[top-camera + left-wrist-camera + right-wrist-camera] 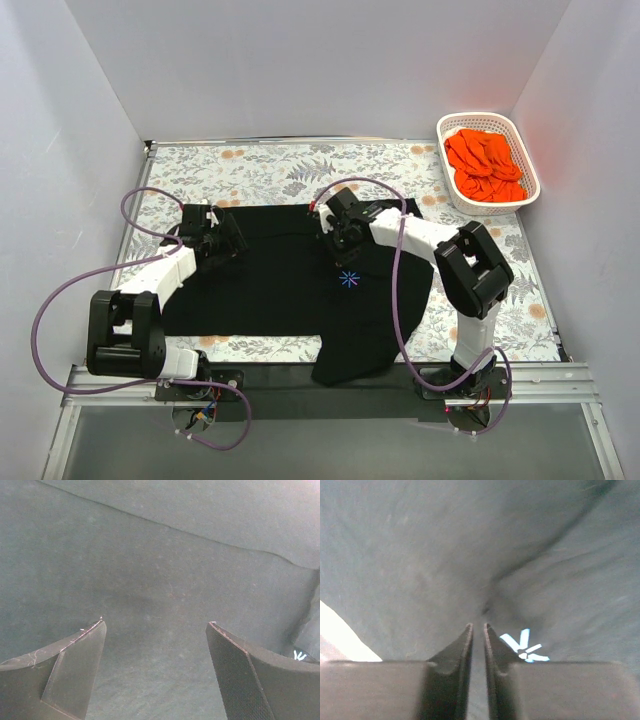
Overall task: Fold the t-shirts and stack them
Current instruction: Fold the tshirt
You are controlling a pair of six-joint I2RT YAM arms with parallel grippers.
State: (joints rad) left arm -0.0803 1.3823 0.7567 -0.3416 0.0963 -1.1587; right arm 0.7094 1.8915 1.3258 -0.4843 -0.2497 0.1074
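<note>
The right gripper (477,626) is nearly closed, and the black tee (270,280) lies below its tips just beside the logo (524,647) — it holds no cloth. The left gripper (155,622) hangs wide over the tee's left part, holding nothing. The tee lies spread on the table (280,165), one sleeve hanging over the near edge.

If it grips too little cloth, it could slip out, or one-sided pulling could bunch the tee. Only the top view shows the orange tees (487,165) in the basket (490,117) — only the right wrist view shows the small gap between the right gripper's tips.
</note>
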